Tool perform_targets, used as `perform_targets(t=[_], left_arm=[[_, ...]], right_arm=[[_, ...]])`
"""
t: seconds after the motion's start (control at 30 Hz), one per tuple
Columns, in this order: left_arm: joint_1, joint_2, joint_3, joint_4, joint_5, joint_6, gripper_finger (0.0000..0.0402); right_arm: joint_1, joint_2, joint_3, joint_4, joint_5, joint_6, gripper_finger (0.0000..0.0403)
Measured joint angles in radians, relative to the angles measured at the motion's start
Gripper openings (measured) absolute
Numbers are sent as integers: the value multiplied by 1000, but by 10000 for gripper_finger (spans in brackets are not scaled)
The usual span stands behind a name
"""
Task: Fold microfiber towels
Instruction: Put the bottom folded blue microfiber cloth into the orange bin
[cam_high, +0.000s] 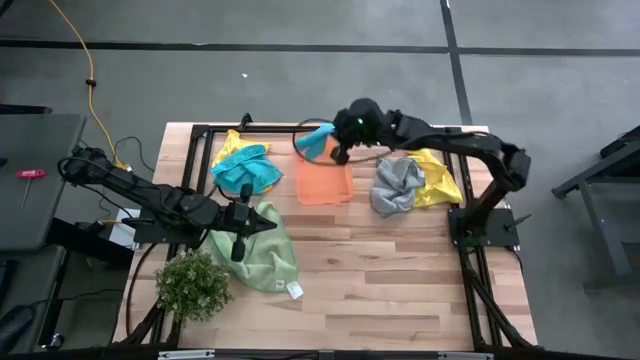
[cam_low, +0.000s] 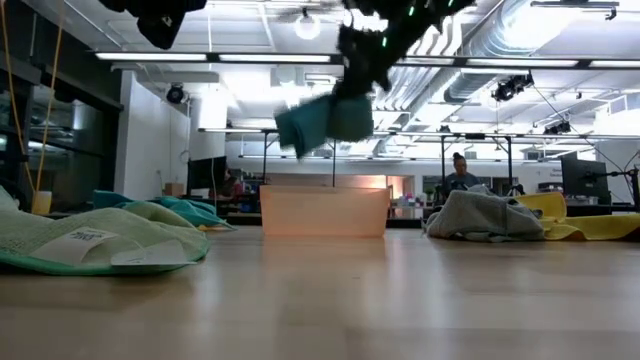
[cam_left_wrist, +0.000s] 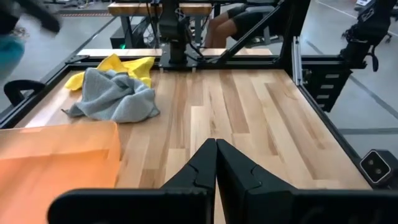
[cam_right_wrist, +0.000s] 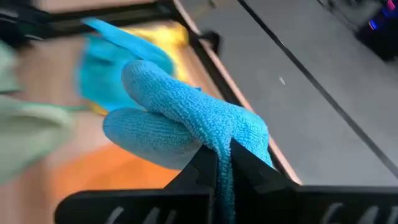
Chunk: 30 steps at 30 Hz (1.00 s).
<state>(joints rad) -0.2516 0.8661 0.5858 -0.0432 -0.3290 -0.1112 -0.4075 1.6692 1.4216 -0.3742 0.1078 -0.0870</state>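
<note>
My right gripper (cam_high: 336, 150) is shut on a teal-blue microfiber towel (cam_high: 319, 138) and holds it in the air over the far edge of the orange bin (cam_high: 325, 183). In the low view this towel (cam_low: 325, 120) hangs clear above the bin (cam_low: 325, 212). My left gripper (cam_high: 243, 228) is shut and raised, with nothing in it, above a light green towel (cam_high: 258, 252) that lies crumpled on the table and has a white tag (cam_high: 295, 290). A grey towel (cam_high: 397, 185) and a yellow one (cam_high: 438, 178) lie at the right. A teal towel on a yellow one (cam_high: 243, 167) lies at the far left. My right gripper pinches a bunched fold of the teal-blue towel (cam_right_wrist: 219, 144) between its two fingers, several layers thick. The fingers come slanting down from the table's right. The towel bulges out ahead of the fingers, hangs below them and is lifted clear of the bin and the table.
A small bushy plant (cam_high: 192, 285) stands at the near left corner. Bare wood (cam_high: 400, 280) stretches over the near right of the table. The black frame (cam_high: 470, 230) and the right arm's base stand along the right edge. People sit in the room behind (cam_low: 460, 175).
</note>
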Motion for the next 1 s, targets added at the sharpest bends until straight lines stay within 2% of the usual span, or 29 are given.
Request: perform_targets(t=[0.2, 0.33, 0.47, 0.67, 0.83, 1.0], left_arm=[[0, 0, 0, 1, 0, 3, 0], [0, 0, 0, 1, 0, 3, 0], [0, 0, 0, 2, 0, 3, 0], [0, 0, 0, 2, -3, 18, 0], [0, 0, 0, 3, -27, 14, 0], [0, 0, 0, 2, -27, 13, 0]], right_arm=[[-95, 149, 0, 105, 0, 0, 0], [-110, 232, 5, 211, -43, 0, 0], [-102, 286, 42, 222, -48, -59, 0], [-51, 334, 46, 194, 43, -234, 0], [-26, 349, 46, 126, 64, -315, 0], [-12, 349, 46, 38, 174, -378, 0]])
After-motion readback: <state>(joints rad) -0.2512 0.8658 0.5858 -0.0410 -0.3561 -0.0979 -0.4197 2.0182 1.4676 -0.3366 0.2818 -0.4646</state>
